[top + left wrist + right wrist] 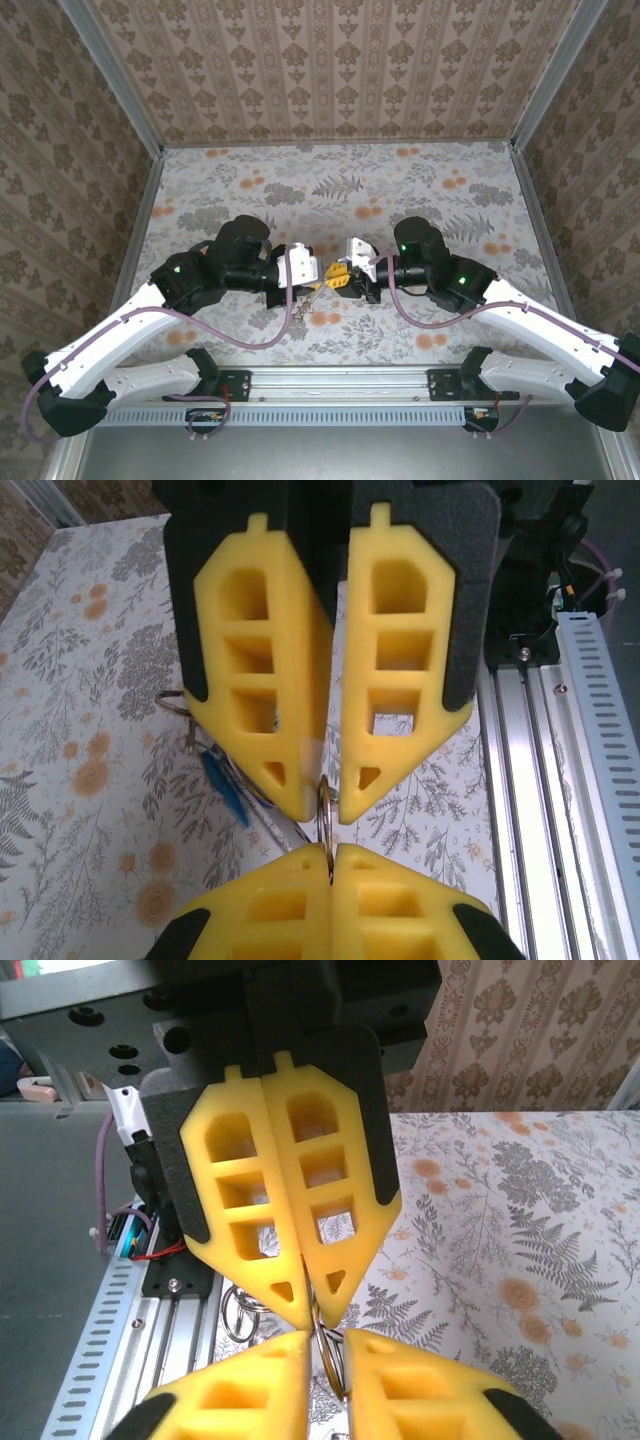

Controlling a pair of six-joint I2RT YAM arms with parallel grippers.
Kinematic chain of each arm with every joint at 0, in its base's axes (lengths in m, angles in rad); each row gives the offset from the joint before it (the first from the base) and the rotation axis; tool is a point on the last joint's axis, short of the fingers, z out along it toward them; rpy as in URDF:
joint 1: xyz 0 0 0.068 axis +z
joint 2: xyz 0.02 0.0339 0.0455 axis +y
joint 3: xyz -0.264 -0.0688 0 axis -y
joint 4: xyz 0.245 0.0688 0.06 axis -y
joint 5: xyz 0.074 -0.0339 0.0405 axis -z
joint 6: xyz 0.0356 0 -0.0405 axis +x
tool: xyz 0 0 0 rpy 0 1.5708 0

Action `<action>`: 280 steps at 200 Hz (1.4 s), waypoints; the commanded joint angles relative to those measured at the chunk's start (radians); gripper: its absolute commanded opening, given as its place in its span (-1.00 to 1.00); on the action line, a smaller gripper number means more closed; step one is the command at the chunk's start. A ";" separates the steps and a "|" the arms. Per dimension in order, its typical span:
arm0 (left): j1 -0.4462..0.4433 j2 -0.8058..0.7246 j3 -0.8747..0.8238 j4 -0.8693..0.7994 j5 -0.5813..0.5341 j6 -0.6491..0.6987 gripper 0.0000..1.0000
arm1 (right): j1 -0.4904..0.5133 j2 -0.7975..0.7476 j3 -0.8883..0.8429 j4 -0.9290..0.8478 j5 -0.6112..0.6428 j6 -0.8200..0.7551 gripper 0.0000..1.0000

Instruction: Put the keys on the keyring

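The two grippers meet tip to tip over the near middle of the table. My left gripper is shut on the thin metal ring of the keyring, which stands edge-on. My right gripper faces it, jaws a narrow gap apart with the same ring between them. The ring lies against one pad and is not pinched. A blue plastic tag and small wire rings hang or lie below the tips. I cannot tell whether these belong to the keys.
The aluminium rail with the arm bases runs in front of the grippers at the table's near edge. Floral tablecloth stretches to the papered walls at the back and sides. Purple cables loop beside each arm.
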 commanded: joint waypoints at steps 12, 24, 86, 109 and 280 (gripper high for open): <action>0.018 -0.010 0.005 0.097 0.054 -0.020 -1.00 | 0.009 0.005 0.017 -0.016 0.006 -0.010 -0.54; 0.021 -0.009 0.005 0.100 0.057 -0.022 -1.00 | 0.008 0.010 0.022 -0.024 0.009 -0.014 -0.62; 0.058 -0.042 -0.045 0.147 0.079 -0.072 -0.93 | 0.011 -0.048 -0.023 0.020 0.055 -0.030 -1.00; 0.128 -0.111 -0.106 0.215 0.176 -0.123 -0.51 | 0.007 -0.082 -0.046 0.061 0.048 -0.028 -1.00; 0.229 -0.179 -0.162 0.363 0.427 -0.221 -0.49 | -0.091 -0.083 -0.027 0.304 -0.241 0.154 -1.00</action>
